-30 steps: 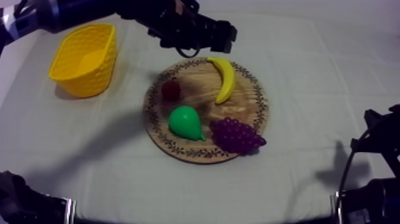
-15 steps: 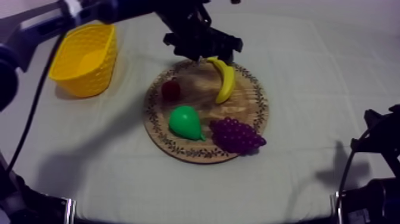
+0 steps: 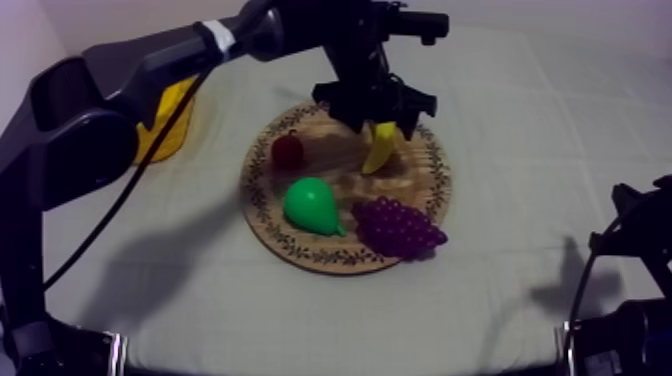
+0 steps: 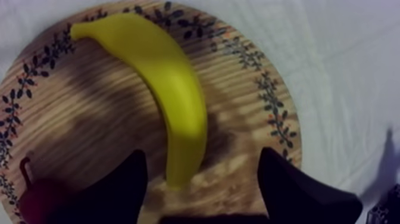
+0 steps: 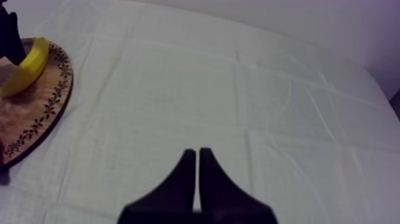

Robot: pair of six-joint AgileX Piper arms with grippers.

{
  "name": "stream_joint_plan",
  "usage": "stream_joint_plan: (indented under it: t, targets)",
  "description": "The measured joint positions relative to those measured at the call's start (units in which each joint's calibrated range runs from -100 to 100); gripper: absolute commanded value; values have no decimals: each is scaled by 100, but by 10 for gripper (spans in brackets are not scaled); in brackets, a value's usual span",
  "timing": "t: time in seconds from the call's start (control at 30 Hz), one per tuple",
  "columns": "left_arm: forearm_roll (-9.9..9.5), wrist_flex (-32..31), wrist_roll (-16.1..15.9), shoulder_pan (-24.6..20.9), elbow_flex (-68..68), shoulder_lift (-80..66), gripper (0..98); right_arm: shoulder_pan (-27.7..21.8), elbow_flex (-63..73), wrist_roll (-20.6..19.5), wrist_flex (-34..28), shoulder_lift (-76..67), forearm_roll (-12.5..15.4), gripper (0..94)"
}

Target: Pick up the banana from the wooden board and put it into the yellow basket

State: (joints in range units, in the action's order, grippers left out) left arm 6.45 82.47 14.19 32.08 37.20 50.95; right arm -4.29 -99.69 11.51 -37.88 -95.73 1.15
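Note:
The yellow banana (image 3: 379, 152) lies on the far right part of the round wooden board (image 3: 262, 215). My left gripper (image 3: 377, 116) hangs directly over its upper half, hiding that end. In the left wrist view the banana (image 4: 172, 101) runs lengthwise across the board (image 4: 89, 119), and my left gripper (image 4: 199, 179) is open, one black finger at each side of the banana's near tip, not touching it. The yellow basket (image 3: 162, 128) stands at the far left, partly behind my left arm. My right gripper (image 5: 197, 156) is shut on nothing, over bare cloth.
On the board also lie a green pear (image 3: 312, 206), a bunch of purple grapes (image 3: 397, 227) and a small red fruit (image 3: 288, 150). The red fruit (image 4: 36, 199) sits close to my left finger. My right arm (image 3: 630, 260) rests at the lower right edge.
My left arm has swung right from the board's far rim and come down over the banana, now covering its upper end. The fruit and the right arm have not moved.

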Motion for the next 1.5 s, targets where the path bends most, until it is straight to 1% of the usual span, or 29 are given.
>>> stream_joint_plan:
  t: [0.27, 0.37, 0.57, 0.73, 0.9, 1.0, 1.1, 1.17, 1.3, 1.4, 1.5]
  targets:
    - [14, 667, 33, -41, 916, 616, 650, 0, 0, 0, 0, 0, 0, 3]
    - [27, 893, 19, -56, 1293, 838, 615, 0, 0, 0, 0, 0, 0, 3]
    - [131, 1342, 37, -105, 1860, 1283, 536, 0, 0, 0, -7, 0, 0, 3]
    - [154, 1624, 66, -117, 2235, 1566, 499, 0, 0, 0, -4, 0, 0, 3]
    - [165, 1716, 66, -117, 2474, 1744, 473, 0, 0, 0, -4, 0, 0, 3]
    - [165, 1720, 63, -120, 2583, 1833, 436, 0, 0, 0, -4, 0, 0, 3]
    - [133, 1729, 100, -116, 2679, 1908, 367, 0, 0, 0, -4, 0, 0, 3]
    - [85, 1737, 175, -113, 2689, 1915, 303, 0, 0, 0, -4, 0, 0, 3]
    - [67, 1737, 275, -113, 2680, 1922, 209, 0, 0, 0, -4, 0, 0, 3]
    - [61, 1737, 305, -117, 2693, 1927, 188, 0, 0, 0, -4, 0, 0, 3]
    - [-3, 1738, 328, -105, 2673, 1850, 192, 0, 0, 0, -4, 0, 0, 3]
